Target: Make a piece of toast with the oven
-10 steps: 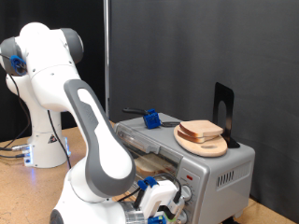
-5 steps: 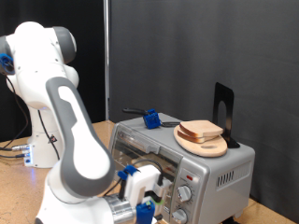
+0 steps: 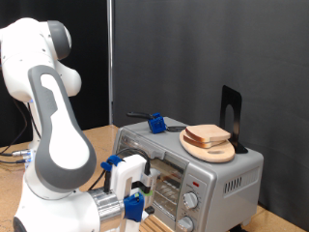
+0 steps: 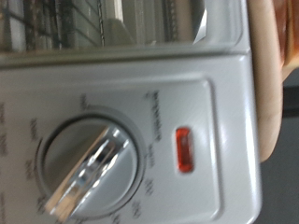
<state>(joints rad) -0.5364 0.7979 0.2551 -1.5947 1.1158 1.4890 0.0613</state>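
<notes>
At the exterior view's left stands the white Franka arm (image 3: 53,116), folded low so that its two-finger gripper with blue fittings (image 3: 130,198) sits at lower centre, just in front of the small silver-grey metal toaster oven (image 3: 227,174). I cannot tell whether the fingers stand wide or narrow; nothing shows between them. The hand appears placed there to face the oven's front. The wrist view bears this out: it is filled by the control panel, with a round silver knob (image 4: 82,168) and, beside it, a small red indicator light (image 4: 184,149) that looks lit. At centre right, on the oven's roof, a round wooden board (image 3: 209,149) carries pale bread slices with tan crust (image 3: 208,134). Two slices, stacked, are identifiable in the exterior view.
</notes>
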